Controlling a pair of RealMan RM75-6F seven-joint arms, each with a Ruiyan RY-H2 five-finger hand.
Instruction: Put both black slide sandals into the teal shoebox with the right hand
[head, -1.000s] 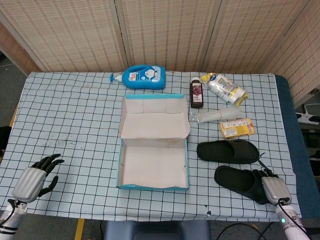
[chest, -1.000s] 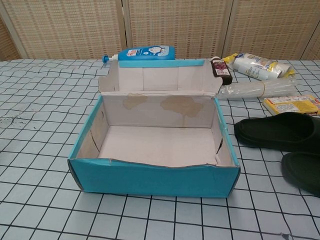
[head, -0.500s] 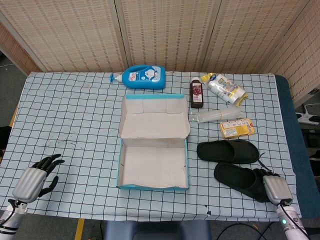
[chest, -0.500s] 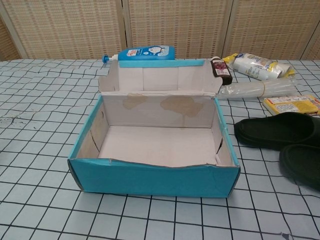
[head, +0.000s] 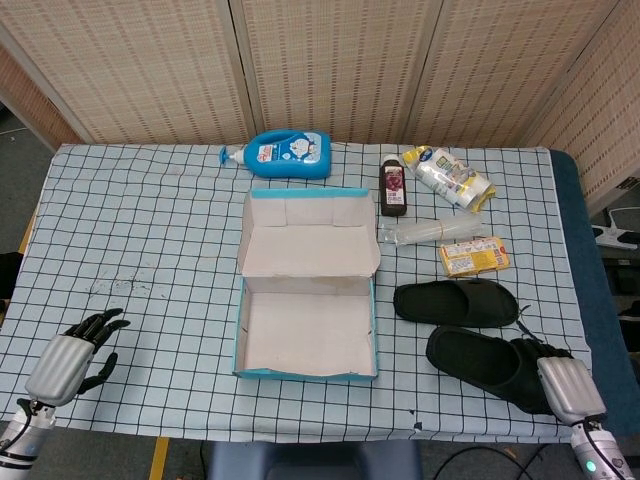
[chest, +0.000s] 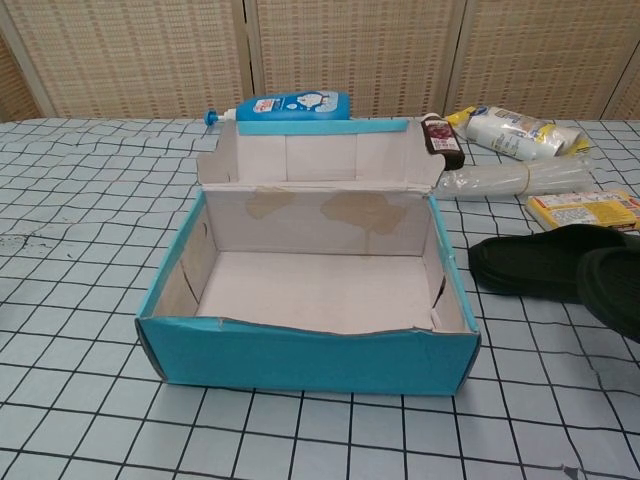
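Woven screens stand behind a surface (head: 130, 210) covered by a checked cloth. The right robot hand (head: 567, 388) sits at the near right corner, its fingers dark against the toe end of the near sandal (head: 485, 362), which it seems to hold; how tightly they close cannot be told from the head view. In the chest view that sandal's heel looks lifted off the cloth, overlapping the far sandal (chest: 535, 262), though this is a judgement from its outline.

The near sandal runs away from the right robot hand toward the left, heel pointing at the shoebox (head: 238, 330), so its long axis lies roughly across the front of the surface. The far sandal lies just beyond it, parallel and flat on the cloth, a little further from the robot hand. The shoebox is open and empty, well to the left of the right robot hand, its lid folded back on the far side; its long axis runs left to right, roughly parallel to the sandals. The coming carry therefore goes left over the box's right wall, and the sandal probably wants little turning to lie along the box.

The left robot hand (head: 72, 355) rests far off at the near left corner, fingers loosely spread, holding nothing; the right is plainly the nearer to both sandals.
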